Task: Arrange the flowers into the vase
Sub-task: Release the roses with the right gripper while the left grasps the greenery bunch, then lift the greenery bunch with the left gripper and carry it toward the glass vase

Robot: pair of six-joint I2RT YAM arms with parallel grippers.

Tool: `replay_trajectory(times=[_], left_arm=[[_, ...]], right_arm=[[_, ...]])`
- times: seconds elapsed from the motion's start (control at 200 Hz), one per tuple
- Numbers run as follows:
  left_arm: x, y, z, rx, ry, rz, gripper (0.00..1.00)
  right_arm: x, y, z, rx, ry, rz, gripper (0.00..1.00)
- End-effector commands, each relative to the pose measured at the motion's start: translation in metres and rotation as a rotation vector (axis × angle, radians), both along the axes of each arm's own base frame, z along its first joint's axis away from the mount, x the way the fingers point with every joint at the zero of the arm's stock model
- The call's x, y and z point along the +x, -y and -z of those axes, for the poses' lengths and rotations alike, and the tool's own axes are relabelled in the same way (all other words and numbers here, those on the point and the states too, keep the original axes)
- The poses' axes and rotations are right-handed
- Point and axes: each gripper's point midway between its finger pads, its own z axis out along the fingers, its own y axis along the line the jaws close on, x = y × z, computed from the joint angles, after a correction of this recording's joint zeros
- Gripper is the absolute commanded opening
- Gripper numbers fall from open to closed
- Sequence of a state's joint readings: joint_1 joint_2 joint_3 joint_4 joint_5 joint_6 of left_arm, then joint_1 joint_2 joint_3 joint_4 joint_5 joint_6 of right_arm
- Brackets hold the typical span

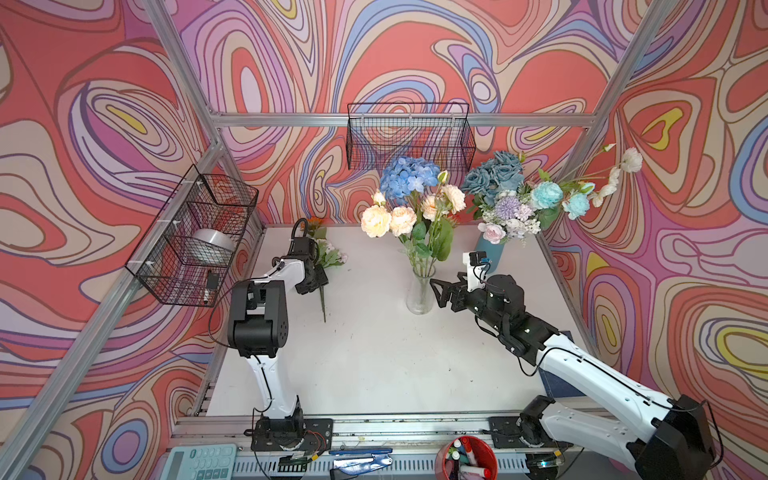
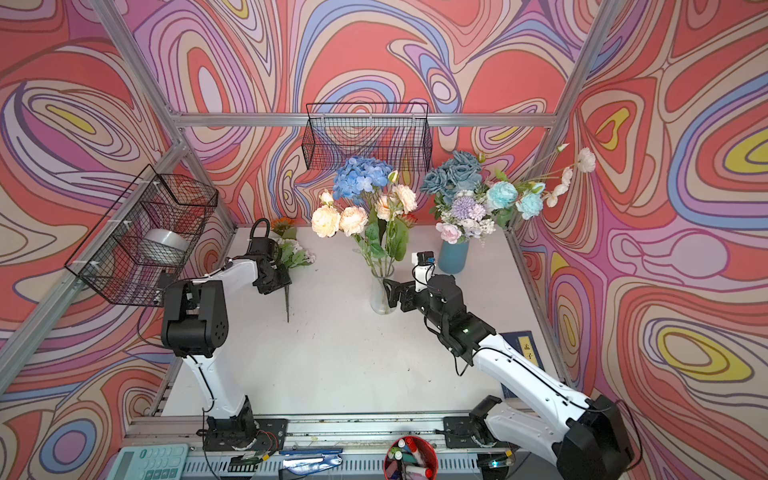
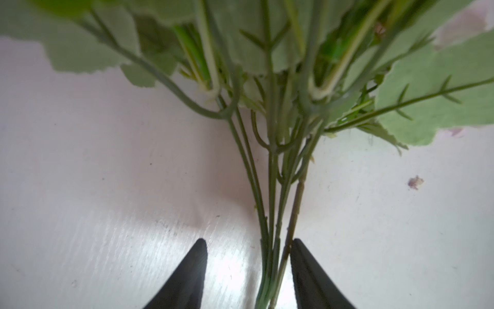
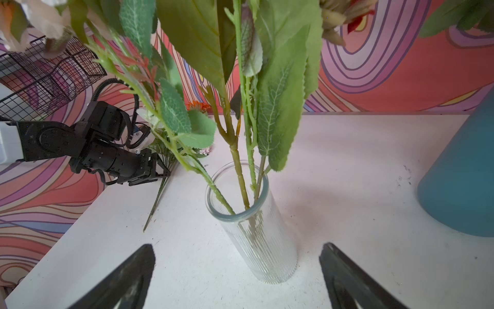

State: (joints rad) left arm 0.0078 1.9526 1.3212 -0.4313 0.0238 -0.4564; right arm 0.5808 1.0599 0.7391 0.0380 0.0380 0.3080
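Hanging on the left wall, a wire basket [image 1: 195, 237] holds a silver round thing. Next to it, at the table's [image 1: 374, 357] far-left corner, the left gripper [image 1: 311, 286] points down over a bunch [image 1: 331, 255] of small white and pink blooms that lies flat, with an orange flower [image 1: 314, 221] just behind it. The bunch's stems [image 3: 271, 227] run towards the near edge. In the left wrist view they pass between the two fingers [image 3: 199, 267]. One finger touches them and the other stands clear, so the jaws are partly spread around the stems and do not pinch them.

Near the middle, the glass vase [image 1: 420, 293] stands upright on the table. It already holds a hydrangea [image 1: 409, 176] and peach roses [image 1: 388, 220], and their leafy stems lean against its rim.

Just right of it, the right gripper [image 1: 437, 294] is held well above the table and points mostly sideways, towards the vase. The right wrist view shows its fingers [image 4: 133, 273] spread wide, with the vase ahead and between them. They do not touch the glass. They hold nothing.

Farther right, at the back, a blue vase [image 1: 490, 249] carries teal roses [image 1: 494, 172], a lilac bloom, pale blue blooms and white sprays that reach towards the right wall.
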Motion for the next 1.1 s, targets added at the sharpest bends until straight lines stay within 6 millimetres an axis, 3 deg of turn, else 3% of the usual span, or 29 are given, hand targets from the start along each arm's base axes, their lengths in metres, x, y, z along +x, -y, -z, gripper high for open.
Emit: replay_trajectory(times=[0.0,0.075,0.326,0.701,0.791,0.886,0.992,1.097], left_arm=[[-0.005,-0.007,0.008,0.012,-0.059,-0.034,0.52],[-0.004,-0.004,0.01,-0.006,-0.063,-0.031,0.5],[-0.007,0.02,0.027,-0.107,-0.102,0.015,0.22],[-0.053,0.083,0.039,-0.105,-0.126,0.138,0.05],[-0.064,0.098,0.041,-0.114,-0.128,0.159,0.09],[-0.073,0.1,0.038,-0.121,-0.125,0.153,0.28],[-0.075,0.099,0.022,-0.124,-0.087,0.147,0.49],[-0.073,0.094,-0.004,-0.099,-0.029,0.147,0.55]], right_arm=[[0.0,0.006,-0.002,-0.006,0.021,0.019,0.98],[0.0,0.006,-0.003,-0.005,0.023,0.02,0.98],[0.002,0.008,-0.008,-0.008,0.036,0.035,0.98],[0.006,0.005,-0.008,0.0,0.034,0.034,0.98],[0.006,0.005,-0.006,-0.005,0.029,0.032,0.98],[0.006,0.005,-0.006,-0.01,0.026,0.029,0.98],[0.005,0.006,-0.009,-0.009,0.032,0.032,0.98],[0.003,0.008,-0.011,-0.006,0.037,0.036,0.98]])
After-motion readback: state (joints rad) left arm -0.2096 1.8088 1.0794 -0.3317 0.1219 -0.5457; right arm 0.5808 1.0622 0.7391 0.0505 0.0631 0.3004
